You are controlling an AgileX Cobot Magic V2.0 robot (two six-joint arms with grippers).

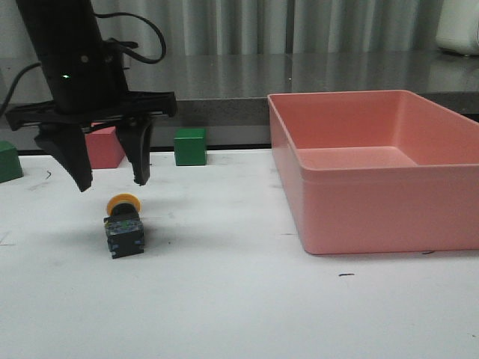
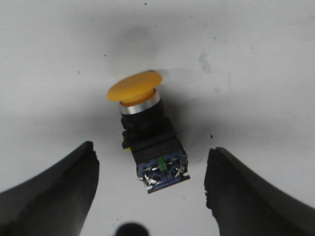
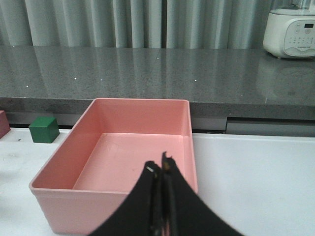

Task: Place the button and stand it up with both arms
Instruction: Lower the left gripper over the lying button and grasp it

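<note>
Your left hand (image 1: pixel 112 182) is hovering spread above one button (image 1: pixel 123 226) lying on the table (image 1: pixel 239 307); your right hand (image 3: pixel 162 172) is pressing together.

Bright, even indoor light. Soft shadows under button (image 1: pixel 123 226). Grey counter (image 3: pixel 147 69) shows faint streaked reflections. Left gripper's fingers (image 2: pixel 54 196) blurred, out of focus.

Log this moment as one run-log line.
left gripper: open, above button | button: lying on table | right gripper: shut, empty

The button (image 2: pixel 147 132) has a smooth matt yellow plastic cap, a shiny metal collar and a black plastic body.
</note>
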